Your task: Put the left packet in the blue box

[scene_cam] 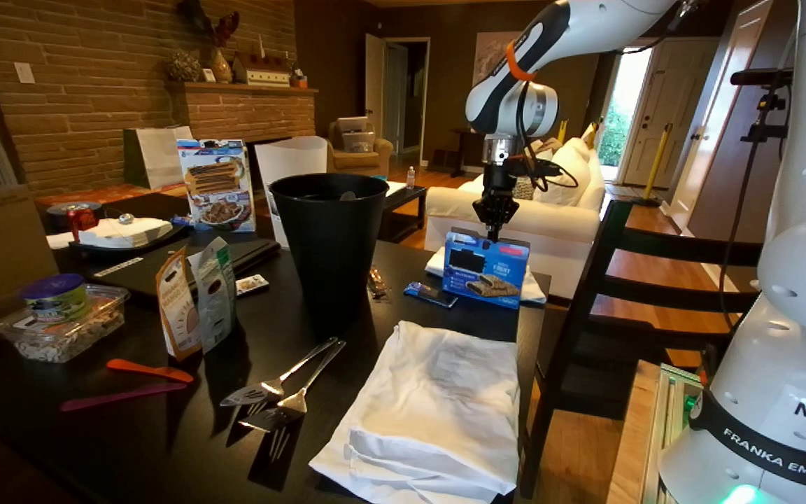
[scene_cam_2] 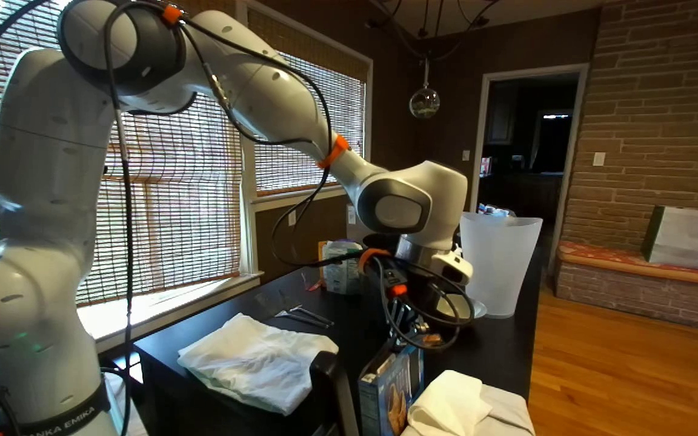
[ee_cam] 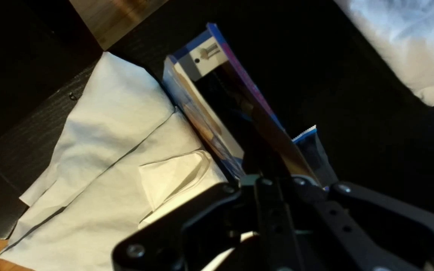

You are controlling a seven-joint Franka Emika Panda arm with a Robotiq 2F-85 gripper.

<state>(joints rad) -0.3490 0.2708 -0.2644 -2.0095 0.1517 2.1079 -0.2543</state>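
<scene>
The blue box [scene_cam: 485, 274] stands upright on the dark table in an exterior view, with its print facing that camera. Its open top shows in the wrist view [ee_cam: 211, 56], and it shows in another exterior view [scene_cam_2: 392, 387]. The left packet [scene_cam: 431, 294], small, flat and blue, lies on the table beside the box. One end of the packet [ee_cam: 315, 152] shows past the box in the wrist view. My gripper [scene_cam: 492, 234] points down, with its tips at the box's open top. Its fingers look shut in the wrist view [ee_cam: 275, 180]. I see nothing between them; the tips are partly hidden.
A tall black bin [scene_cam: 326, 245] stands left of the box. Another small wrapped packet [scene_cam: 378, 285] lies between them. Folded white cloths lie behind the box [ee_cam: 119, 135] and on the near table [scene_cam: 438, 406]. Metal utensils [scene_cam: 291, 392] and pouches [scene_cam: 196, 301] are farther left. A chair [scene_cam: 627, 280] stands at the right.
</scene>
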